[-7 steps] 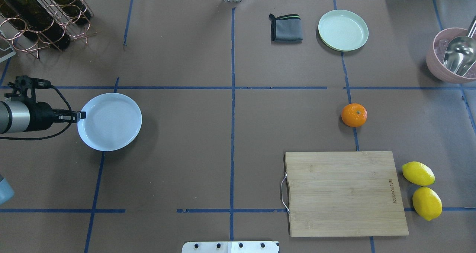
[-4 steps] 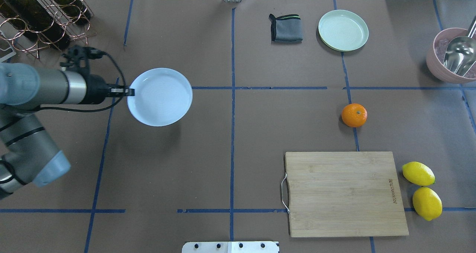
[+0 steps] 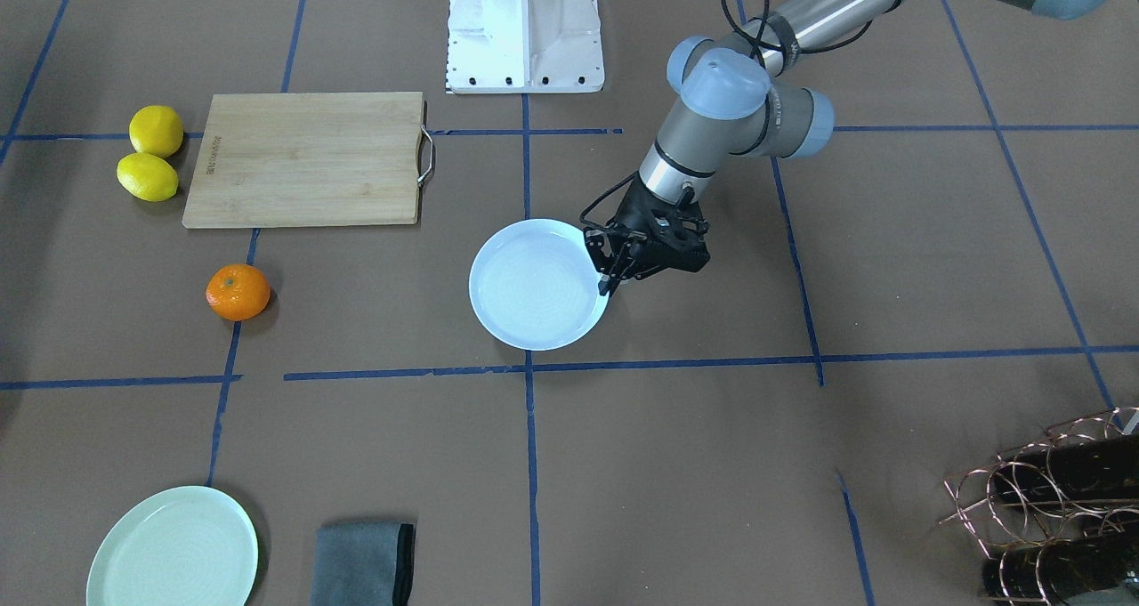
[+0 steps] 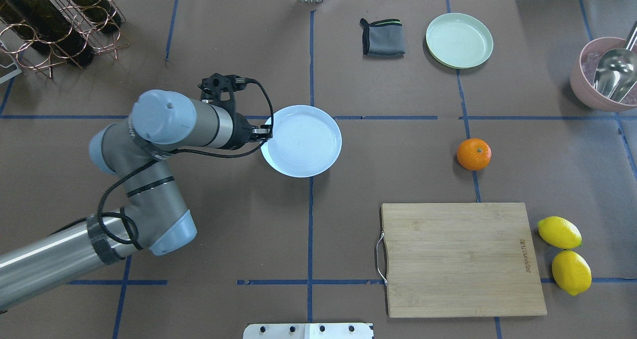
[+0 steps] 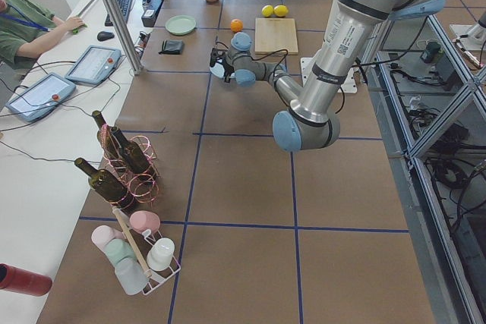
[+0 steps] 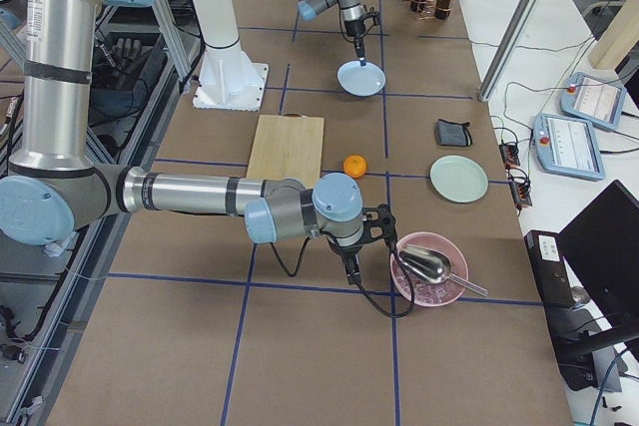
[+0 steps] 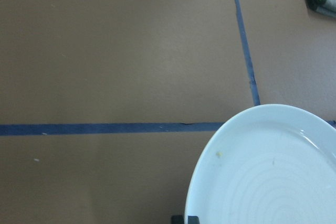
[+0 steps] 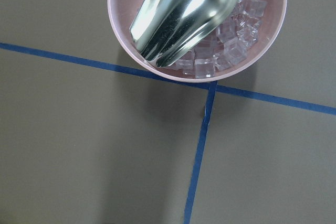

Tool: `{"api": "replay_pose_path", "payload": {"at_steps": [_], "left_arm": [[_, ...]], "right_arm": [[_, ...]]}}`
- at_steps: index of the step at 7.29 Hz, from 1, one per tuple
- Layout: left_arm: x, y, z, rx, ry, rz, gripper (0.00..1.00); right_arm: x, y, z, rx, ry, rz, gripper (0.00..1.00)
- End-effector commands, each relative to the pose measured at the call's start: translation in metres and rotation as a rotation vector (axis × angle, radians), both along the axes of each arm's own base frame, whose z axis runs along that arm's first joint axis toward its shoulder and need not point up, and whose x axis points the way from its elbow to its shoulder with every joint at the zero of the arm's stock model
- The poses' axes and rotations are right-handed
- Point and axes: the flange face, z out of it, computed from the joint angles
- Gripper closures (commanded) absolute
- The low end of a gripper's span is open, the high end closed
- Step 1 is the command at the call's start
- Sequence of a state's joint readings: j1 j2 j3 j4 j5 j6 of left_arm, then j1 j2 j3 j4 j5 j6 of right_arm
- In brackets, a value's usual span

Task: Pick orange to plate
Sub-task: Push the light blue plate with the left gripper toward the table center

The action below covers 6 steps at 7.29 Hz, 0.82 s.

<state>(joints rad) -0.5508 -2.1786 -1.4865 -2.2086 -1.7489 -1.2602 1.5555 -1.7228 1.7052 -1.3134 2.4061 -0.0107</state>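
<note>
The orange (image 4: 474, 154) sits on the brown table right of centre, above the cutting board, also seen in the front view (image 3: 238, 292). The pale bluish plate (image 4: 303, 140) (image 3: 534, 286) is near the table's middle. My left gripper (image 4: 264, 131) (image 3: 608, 277) is shut on its left rim. The left wrist view shows the plate (image 7: 273, 177) filling the lower right corner. The orange lies well to the plate's right, apart from it. My right gripper (image 6: 349, 264) shows only in the right side view, beside the pink bowl; I cannot tell its state.
A mint-green plate (image 4: 459, 40) and a folded grey cloth (image 4: 382, 38) lie at the far right. A wooden cutting board (image 4: 460, 259) and two lemons (image 4: 560, 232) are near right. A pink bowl (image 4: 604, 75) holds ice and a scoop. A wine rack (image 4: 54, 20) stands far left.
My left arm has carried the plate from the table's left side rightward to near the centre line. The orange has not moved.
</note>
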Motion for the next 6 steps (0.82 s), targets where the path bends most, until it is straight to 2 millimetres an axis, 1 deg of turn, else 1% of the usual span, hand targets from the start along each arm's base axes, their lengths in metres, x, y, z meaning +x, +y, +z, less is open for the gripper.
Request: {"api": "replay_pose_path", "payload": {"at_steps": [1, 2, 3, 4, 5, 6], "left_arm": [[0.0279, 0.0073, 0.0063, -0.003, -0.023, 0.006, 1.00], [0.0287, 0.0069, 0.0067, -0.003, -0.025, 0.007, 1.00], [0.0281, 0.0061, 0.0067, -0.003, -0.025, 0.007, 0.72], [0.0286, 0.0069, 0.0078, -0.003, -0.027, 0.007, 0.33], [0.0275, 0.0065, 0.0052, 0.002, -0.024, 0.008, 0.00], [0.0192, 0.0082, -0.0019, 0.006, -0.015, 0.010, 0.00]], "right_arm": [[0.0000, 0.0000, 0.0012, -0.002, 0.001, 0.000, 0.00], [0.0000, -0.0006, 0.0007, -0.002, 0.001, 0.000, 0.00], [0.0000, -0.0006, 0.0007, -0.002, 0.001, 0.000, 0.00], [0.0000, -0.0005, 0.0015, -0.004, 0.001, 0.000, 0.00], [-0.0001, -0.0006, 0.0012, -0.002, -0.001, 0.000, 0.00], [-0.0001, -0.0015, -0.0018, 0.004, -0.001, 0.000, 0.00]]}}
